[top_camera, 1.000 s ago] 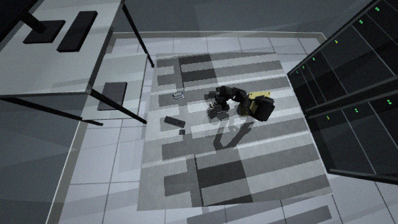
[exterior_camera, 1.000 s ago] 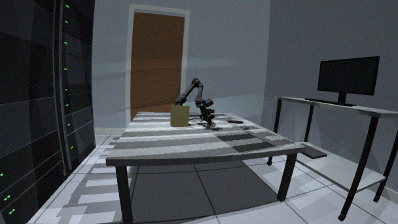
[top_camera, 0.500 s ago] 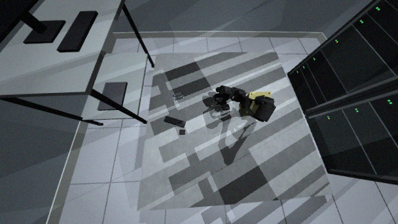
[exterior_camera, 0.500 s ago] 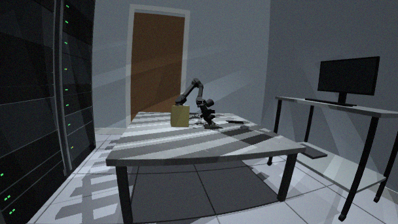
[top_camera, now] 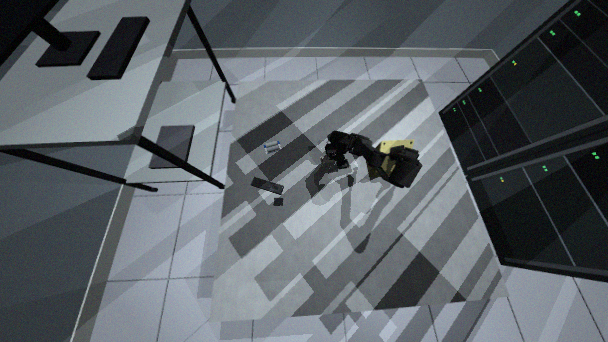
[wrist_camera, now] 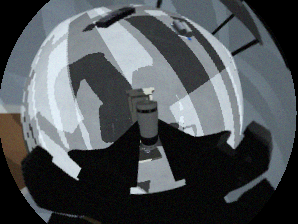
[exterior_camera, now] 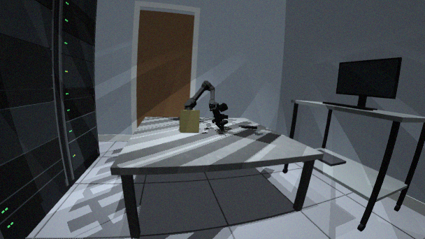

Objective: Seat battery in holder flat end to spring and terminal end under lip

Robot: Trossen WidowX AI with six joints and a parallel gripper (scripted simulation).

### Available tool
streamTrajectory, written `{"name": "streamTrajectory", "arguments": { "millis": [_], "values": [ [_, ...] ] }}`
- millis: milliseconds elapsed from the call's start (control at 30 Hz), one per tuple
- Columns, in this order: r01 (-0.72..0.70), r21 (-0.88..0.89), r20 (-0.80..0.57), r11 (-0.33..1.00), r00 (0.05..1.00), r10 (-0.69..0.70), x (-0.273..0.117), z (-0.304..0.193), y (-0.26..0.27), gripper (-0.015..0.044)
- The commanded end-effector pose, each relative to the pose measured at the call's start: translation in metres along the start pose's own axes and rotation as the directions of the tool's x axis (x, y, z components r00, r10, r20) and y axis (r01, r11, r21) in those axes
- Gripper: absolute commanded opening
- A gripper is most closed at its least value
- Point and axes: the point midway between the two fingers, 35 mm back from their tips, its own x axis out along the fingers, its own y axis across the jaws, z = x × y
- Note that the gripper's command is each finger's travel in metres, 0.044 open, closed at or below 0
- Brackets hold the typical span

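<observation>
Jaws clamped on battery [wrist_camera: 147, 123]; holder [top_camera: 267, 185] just beneath it, by the jaws.
</observation>
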Motion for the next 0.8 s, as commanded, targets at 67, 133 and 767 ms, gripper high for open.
{"name": "streamTrajectory", "arguments": {
  "millis": [67,133,767],
  "values": [
    [0.028,-0.006,-0.045,1.000,0.999,-0.028,0.0035,-0.0015,-0.0053,0.0086],
    [0.028,-0.007,-0.056,1.000,0.998,-0.028,0.0041,-0.0015,-0.0054,0.0086],
    [0.020,-0.023,-0.162,1.000,0.987,-0.023,0.0068,-0.0009,-0.0043,0.0086]
  ]
}}
